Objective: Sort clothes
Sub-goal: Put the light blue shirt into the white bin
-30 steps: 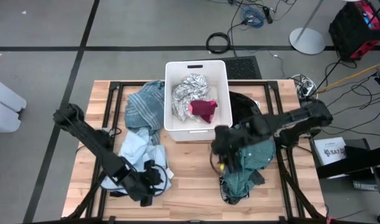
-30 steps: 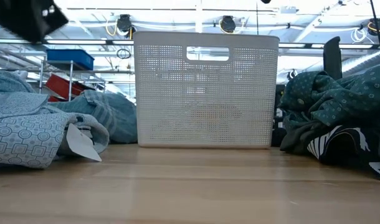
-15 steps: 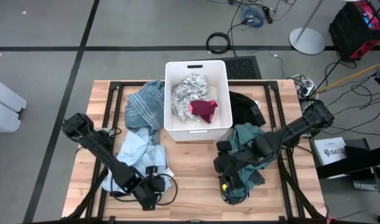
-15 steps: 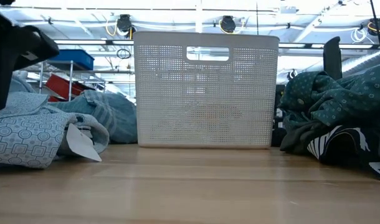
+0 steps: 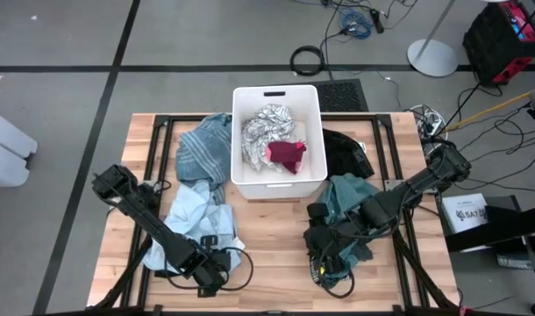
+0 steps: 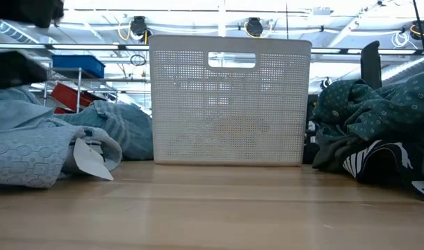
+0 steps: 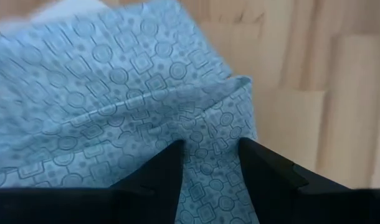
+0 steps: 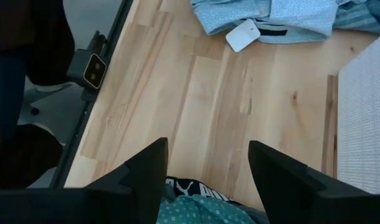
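Left gripper (image 7: 209,163) low at near-left of surface (image 5: 267,246), jaws wide w/ light blue shirt (image 5: 197,215) fold between fingers, unclamped; right gripper (image 5: 324,254) wide, empty, over teal shirt (image 5: 346,206) near-right; bin (image 5: 279,180) far-centre.

Left pincer (image 5: 217,274) (image 5: 323,256) low, right one higher, both with fingers apart

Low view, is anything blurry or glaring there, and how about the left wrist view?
Low view: the light blue garment at left is smeared, ceiling lights glare behind the white bin. Left wrist view: the garment is soft, out of focus.
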Controlling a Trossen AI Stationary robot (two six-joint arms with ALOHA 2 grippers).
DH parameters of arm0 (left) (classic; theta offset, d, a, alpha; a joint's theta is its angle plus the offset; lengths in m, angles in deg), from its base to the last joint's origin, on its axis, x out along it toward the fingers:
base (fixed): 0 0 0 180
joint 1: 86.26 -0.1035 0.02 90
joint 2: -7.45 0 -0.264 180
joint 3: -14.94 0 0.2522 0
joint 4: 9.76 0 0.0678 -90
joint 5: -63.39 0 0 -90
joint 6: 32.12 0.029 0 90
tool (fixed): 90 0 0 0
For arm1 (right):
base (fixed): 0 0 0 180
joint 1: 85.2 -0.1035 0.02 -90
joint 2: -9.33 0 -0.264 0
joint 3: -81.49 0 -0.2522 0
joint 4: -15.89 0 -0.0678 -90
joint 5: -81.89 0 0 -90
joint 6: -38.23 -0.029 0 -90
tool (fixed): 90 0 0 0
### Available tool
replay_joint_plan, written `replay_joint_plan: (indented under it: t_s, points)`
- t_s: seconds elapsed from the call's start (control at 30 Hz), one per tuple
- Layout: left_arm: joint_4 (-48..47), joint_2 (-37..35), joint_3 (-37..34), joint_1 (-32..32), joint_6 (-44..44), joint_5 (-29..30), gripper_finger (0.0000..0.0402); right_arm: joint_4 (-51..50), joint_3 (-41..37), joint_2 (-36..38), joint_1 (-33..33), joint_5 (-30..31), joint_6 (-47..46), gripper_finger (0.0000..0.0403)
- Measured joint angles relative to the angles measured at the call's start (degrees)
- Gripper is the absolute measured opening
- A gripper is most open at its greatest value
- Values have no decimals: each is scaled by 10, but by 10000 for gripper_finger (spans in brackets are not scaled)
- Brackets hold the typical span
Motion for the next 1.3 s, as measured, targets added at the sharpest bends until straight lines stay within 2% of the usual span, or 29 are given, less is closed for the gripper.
replay_joint_plan:
  t_s: [0.1, 0.17, 0.33, 0.37, 0.63, 0.8, 0.93, 1.03, 1.3]
  points:
    - [-2, 14, 0, -2, -11, -3, 157, 0, 0, 0, -2, 4, 0, 210]
    - [-4, 15, 0, -5, -19, -3, 134, 0, 0, 0, -3, 14, 0, 210]
    - [-13, 15, 14, -7, -17, -3, 25, 0, 0, 0, -3, 15, -14, 210]
    - [-16, 15, 19, -7, -16, -3, 15, -1, 0, 0, -3, 15, -18, 210]
    - [-93, -4, 105, -3, 34, -19, 5, -36, -1, 0, -3, 13, -36, 210]
    - [-151, -39, 176, 7, 57, 23, 4, -34, -32, 0, -3, 10, -45, 210]
    - [-155, -76, 223, 18, 86, 83, 3, -16, -74, 0, -3, 10, -43, 210]
    - [-155, -109, 246, 25, 105, 124, 3, 51, -116, 0, 2, 11, -27, 210]
    - [-155, -176, 269, 30, 137, 235, 2, 333, -224, 0, 19, 25, 70, 210]
